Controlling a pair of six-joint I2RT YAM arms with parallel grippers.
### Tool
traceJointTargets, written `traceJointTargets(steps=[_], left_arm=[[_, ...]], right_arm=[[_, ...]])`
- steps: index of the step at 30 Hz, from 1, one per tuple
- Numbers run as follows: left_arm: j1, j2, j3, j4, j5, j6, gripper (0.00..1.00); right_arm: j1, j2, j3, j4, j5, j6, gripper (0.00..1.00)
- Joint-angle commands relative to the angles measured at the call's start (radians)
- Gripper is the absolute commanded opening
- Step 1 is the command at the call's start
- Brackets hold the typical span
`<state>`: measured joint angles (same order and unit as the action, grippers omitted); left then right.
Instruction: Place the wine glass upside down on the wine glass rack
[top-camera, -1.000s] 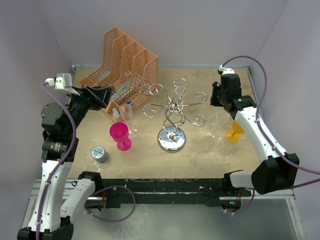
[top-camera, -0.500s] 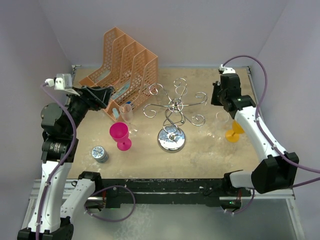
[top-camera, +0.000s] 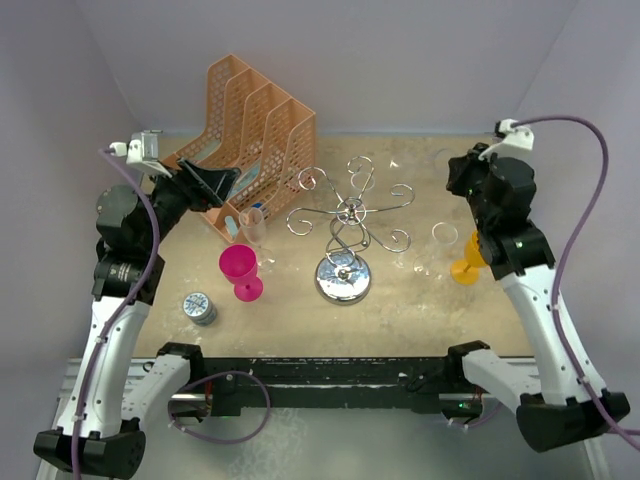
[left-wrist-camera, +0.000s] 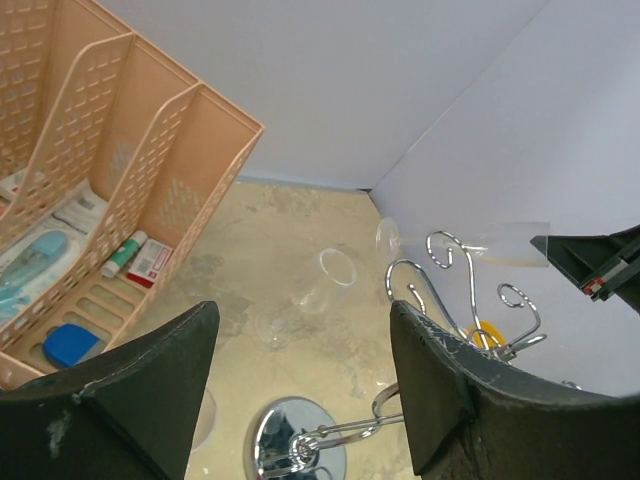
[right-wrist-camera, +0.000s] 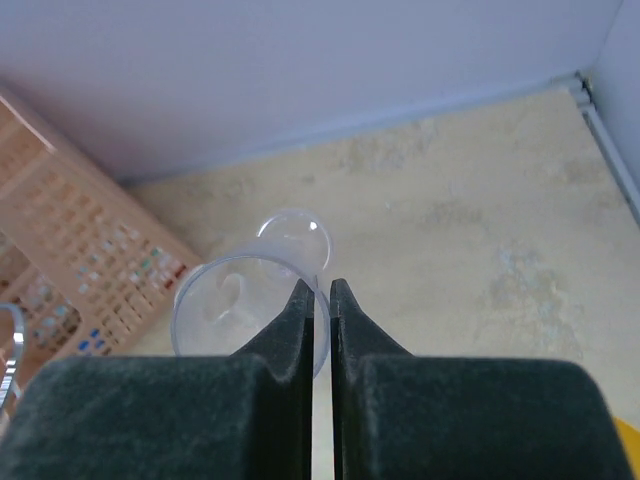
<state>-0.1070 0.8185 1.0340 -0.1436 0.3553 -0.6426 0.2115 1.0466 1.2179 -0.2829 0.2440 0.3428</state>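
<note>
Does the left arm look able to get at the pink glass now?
Probably yes. The left claw is open and the pink glass stands upright nearby, uncovered; only a clear glass beside it crowds the approach.

Lab: white-walled enclosure (top-camera: 340, 60), cluttered tabletop (top-camera: 420, 300)

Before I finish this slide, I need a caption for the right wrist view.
Right hand shut on a clear wine glass, foot pointing away, above the table.
</note>
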Motion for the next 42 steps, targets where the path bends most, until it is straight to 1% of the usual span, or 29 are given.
traceJointTargets(steps=[1, 4, 7, 9, 10, 11, 12, 14, 17, 19, 23, 30, 37, 42], left_arm=[[-0.004, 0.017, 0.023, 0.126, 0.071, -0.078, 0.67], [-0.004, 0.044, 0.014, 0.170, 0.081, -0.142, 0.67], [-0.006, 0.081, 0.010, 0.269, 0.114, -0.231, 0.67], [-0.010, 0.118, 0.006, 0.330, 0.124, -0.300, 0.67], [-0.015, 0.140, 0.007, 0.353, 0.124, -0.333, 0.67], [-0.023, 0.162, 0.006, 0.381, 0.121, -0.373, 0.67], [-0.039, 0.188, 0.007, 0.414, 0.115, -0.411, 0.67], [-0.097, 0.241, 0.023, 0.463, 0.090, -0.460, 0.67], [-0.235, 0.344, 0.094, 0.492, 0.040, -0.479, 0.66], [-0.284, 0.393, 0.151, 0.504, 0.025, -0.487, 0.64], [-0.320, 0.424, 0.207, 0.545, -0.062, -0.527, 0.64], [-0.384, 0.446, 0.190, 0.723, -0.168, -0.665, 0.63], [-0.533, 0.470, 0.185, 0.786, -0.314, -0.694, 0.63], [-0.604, 0.498, 0.179, 0.796, -0.431, -0.677, 0.63]], right_arm=[[0.006, -0.131, -0.087, 0.319, 0.006, 0.051, 0.00], [0.005, -0.193, -0.139, 0.462, -0.006, 0.060, 0.00], [0.005, -0.235, -0.167, 0.570, -0.035, 0.075, 0.00], [0.005, -0.255, -0.183, 0.644, -0.088, 0.081, 0.00], [0.005, -0.266, -0.192, 0.682, -0.154, 0.078, 0.00], [0.005, -0.277, -0.205, 0.720, -0.184, 0.077, 0.00], [0.006, -0.289, -0.222, 0.760, -0.238, 0.084, 0.00], [0.005, -0.306, -0.258, 0.840, -0.298, 0.103, 0.00], [0.005, -0.310, -0.288, 0.925, -0.357, 0.151, 0.00], [0.005, -0.309, -0.303, 0.973, -0.383, 0.186, 0.00], [0.005, -0.305, -0.304, 1.027, -0.407, 0.230, 0.00], [0.005, -0.271, -0.304, 1.087, -0.461, 0.273, 0.00], [0.006, -0.219, -0.304, 1.152, -0.506, 0.320, 0.00], [0.006, -0.199, -0.291, 1.131, -0.551, 0.326, 0.00]])
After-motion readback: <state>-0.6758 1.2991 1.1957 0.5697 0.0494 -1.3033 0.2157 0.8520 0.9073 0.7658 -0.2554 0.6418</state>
